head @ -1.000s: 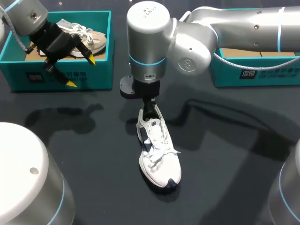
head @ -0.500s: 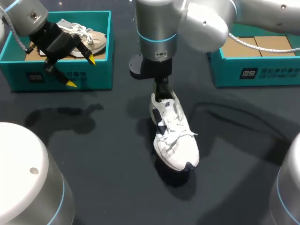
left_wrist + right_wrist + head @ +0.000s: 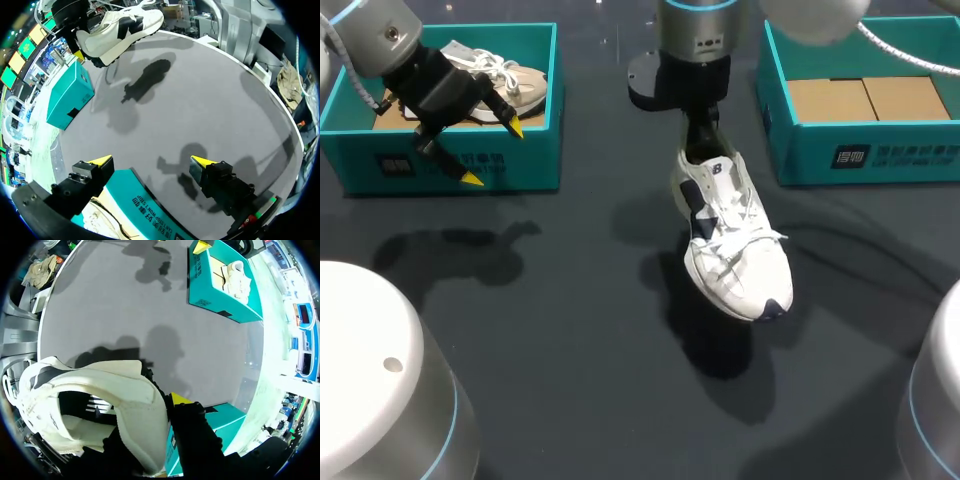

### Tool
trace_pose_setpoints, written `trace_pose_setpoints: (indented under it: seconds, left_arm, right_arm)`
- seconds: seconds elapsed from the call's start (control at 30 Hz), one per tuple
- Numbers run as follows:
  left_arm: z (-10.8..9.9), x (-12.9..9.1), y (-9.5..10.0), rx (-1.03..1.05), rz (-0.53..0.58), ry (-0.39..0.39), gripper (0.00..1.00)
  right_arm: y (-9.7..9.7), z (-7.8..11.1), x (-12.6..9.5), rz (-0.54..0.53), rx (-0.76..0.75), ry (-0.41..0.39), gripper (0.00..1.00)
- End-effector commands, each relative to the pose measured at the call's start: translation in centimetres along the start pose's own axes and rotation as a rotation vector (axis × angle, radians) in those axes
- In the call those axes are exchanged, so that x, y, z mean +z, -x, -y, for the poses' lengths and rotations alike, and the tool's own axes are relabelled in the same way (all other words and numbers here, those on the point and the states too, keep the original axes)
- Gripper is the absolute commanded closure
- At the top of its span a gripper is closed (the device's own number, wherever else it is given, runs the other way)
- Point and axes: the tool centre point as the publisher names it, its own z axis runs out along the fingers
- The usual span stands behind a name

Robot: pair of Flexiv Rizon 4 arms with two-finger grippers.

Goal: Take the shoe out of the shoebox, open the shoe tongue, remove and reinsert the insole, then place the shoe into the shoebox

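A white shoe (image 3: pixel 732 238) with navy patches hangs tilted above the dark table, toe pointing down toward the front. My right gripper (image 3: pixel 701 137) is shut on its heel collar, one finger inside the shoe and one outside. In the right wrist view the heel collar (image 3: pixel 131 390) fills the space beside the yellow tip (image 3: pixel 179 399). The open teal shoebox (image 3: pixel 861 110) at the back right shows only its cardboard floor. My left gripper (image 3: pixel 491 152) hovers open over the front wall of the left teal box (image 3: pixel 450 160), holding nothing. From the left wrist view the shoe (image 3: pixel 122 27) shows far ahead of the left gripper (image 3: pixel 151 163).
The left box holds a beige shoe (image 3: pixel 508 82), which also appears in the right wrist view as the beige shoe (image 3: pixel 235 281). Bare dark table (image 3: pixel 550 330) lies between the boxes and toward the front. Two large white arm bases stand at the front corners.
My right arm has carried the shoe up and to the right, toward the right shoebox. The left arm has stayed still.
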Motion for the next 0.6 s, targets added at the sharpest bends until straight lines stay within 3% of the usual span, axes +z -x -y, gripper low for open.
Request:
trace_pose_setpoints:
  seconds: [0.03,0.17,0.5,0.6]
  left_arm:
    - [0.0,0.0,0.0,0.001,-0.001,0.003,0.00]
    - [0.0,0.0,0.0,0.001,-0.001,0.003,0.00]
    - [0.0,0.0,0.0,0.001,-0.001,0.003,0.00]
    - [0.0,0.0,0.0,0.001,-0.001,0.003,0.00]
  right_arm:
    - [-0.1,0.2,-0.1,0.001,-0.001,0.005,1.00]
    - [0.5,0.9,-0.2,0.004,0.003,-0.002,1.00]
    - [8.1,12.0,-3.0,0.036,0.054,-0.105,1.00]
    - [10.1,15.1,-3.4,0.048,0.044,-0.102,1.00]
